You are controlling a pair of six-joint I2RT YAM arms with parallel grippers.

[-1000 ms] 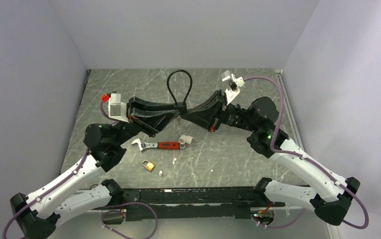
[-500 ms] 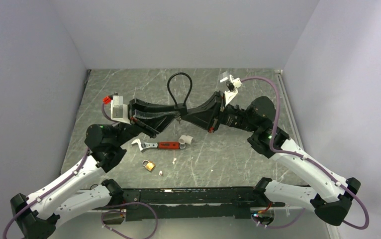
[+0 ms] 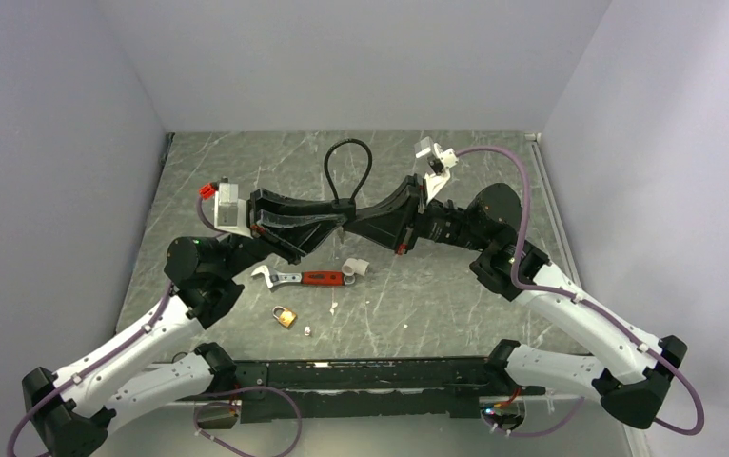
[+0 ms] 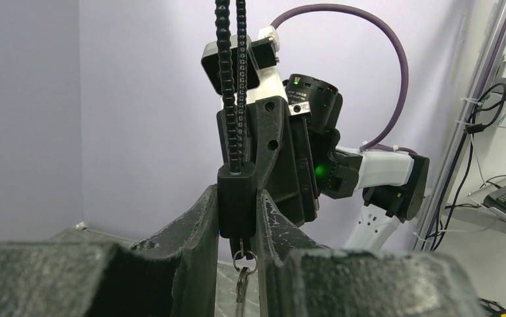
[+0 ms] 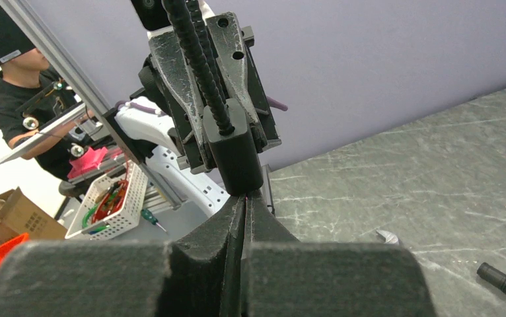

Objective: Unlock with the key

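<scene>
Dark marbled table and plain lilac walls frame the two arms, which meet in mid-air above the middle of the surface. The left gripper is clamped on the black body of a cable lock, one finger on each side, with the ribbed cable looping up and away. From the underside of that body the key hangs on a small ring, between the left fingers. The right gripper is pressed fully together, its tips right under the lock body; whether they pinch the key is hidden.

This looks like the turning step: lock braced by one arm, key at the keyhole. Next, the right wrist would need to roll about the key's axis while the left holds firm, then draw the cable end free.

Below lie a red-handled wrench, a white pipe fitting touching its handle end, and a brass padlock, all well apart from the raised lock. Nothing blocks the wrist roll but the left fingers close alongside.
</scene>
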